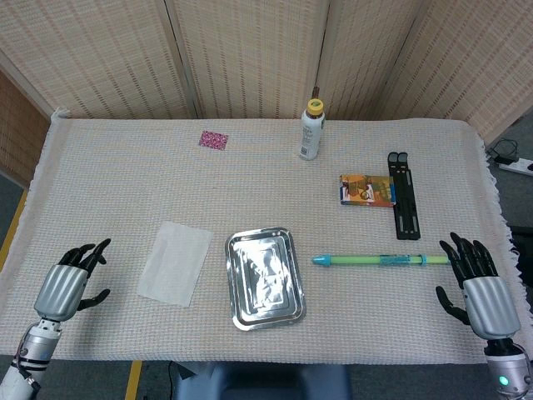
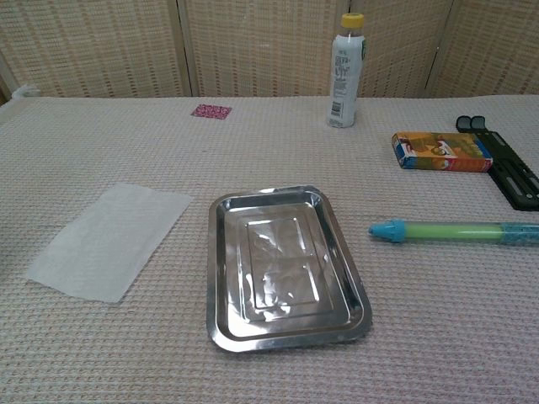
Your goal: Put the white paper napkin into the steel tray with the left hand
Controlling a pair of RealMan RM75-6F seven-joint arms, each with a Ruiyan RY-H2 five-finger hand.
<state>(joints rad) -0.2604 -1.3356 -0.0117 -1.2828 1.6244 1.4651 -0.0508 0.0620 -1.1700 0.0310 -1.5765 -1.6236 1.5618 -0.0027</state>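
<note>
The white paper napkin (image 1: 176, 262) (image 2: 109, 240) lies flat on the cloth, just left of the steel tray (image 1: 287, 307) (image 2: 217, 278), which holds nothing. My left hand (image 1: 67, 283) hovers at the table's front left, well left of the napkin, fingers spread and holding nothing. My right hand (image 1: 479, 287) is at the front right edge, fingers apart and empty. Neither hand shows in the chest view.
A green and blue pen (image 1: 379, 261) (image 2: 455, 230) lies right of the tray. Further back are an orange box (image 1: 366, 190), a black folded stand (image 1: 404, 205), a white bottle with yellow cap (image 1: 311, 131) and a small pink packet (image 1: 213, 139).
</note>
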